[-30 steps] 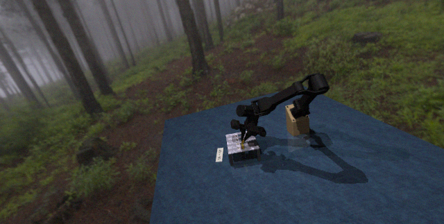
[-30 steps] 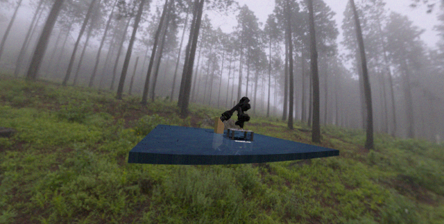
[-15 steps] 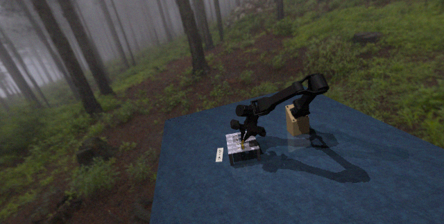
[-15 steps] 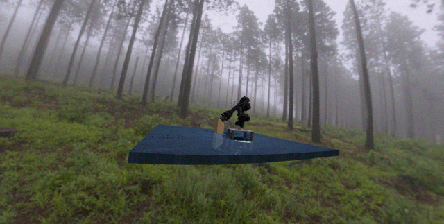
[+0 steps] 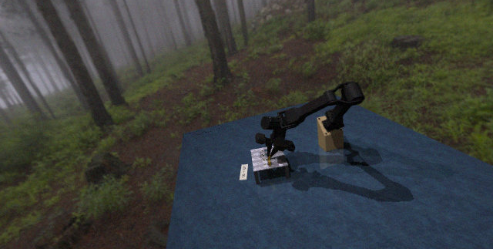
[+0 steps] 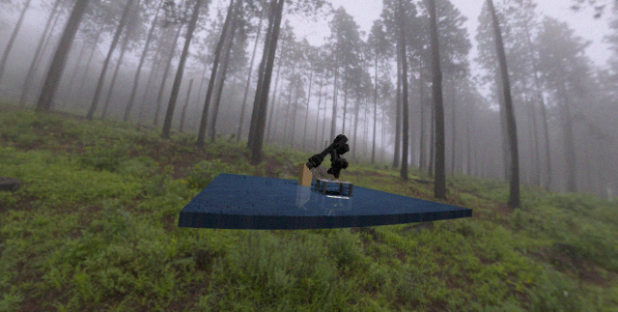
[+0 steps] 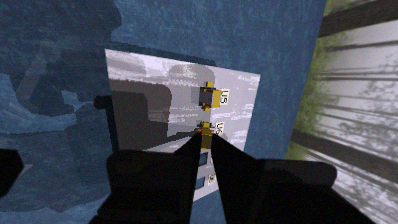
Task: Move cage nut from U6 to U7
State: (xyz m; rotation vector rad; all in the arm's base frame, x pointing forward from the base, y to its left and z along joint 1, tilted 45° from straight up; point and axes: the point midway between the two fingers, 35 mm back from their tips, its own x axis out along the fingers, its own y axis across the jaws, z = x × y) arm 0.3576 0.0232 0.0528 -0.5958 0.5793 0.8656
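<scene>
The rail plate [image 5: 259,156] [image 7: 189,75] is a pale plate on dark legs. My gripper [image 5: 269,156] [image 6: 336,177] [image 7: 205,136] points down over it and is shut on the yellow cage nut [image 7: 206,128] beside label U6. Whether this nut sits in its hole or is slightly raised cannot be told. The other cage nut [image 7: 215,98] is at U5, clear of the fingers. An empty dark hole [image 7: 203,159], partly beside the left finger, lies just past U6, its label mostly hidden. The spring wings under the plate are not visible.
Another dark hole [image 7: 200,181] lies farther along the same row. A white label card [image 5: 243,172] lies on the blue table [image 5: 223,210] beside the rail plate. The arm's base stands on a wooden block [image 5: 331,140] [image 6: 304,175] behind the plate.
</scene>
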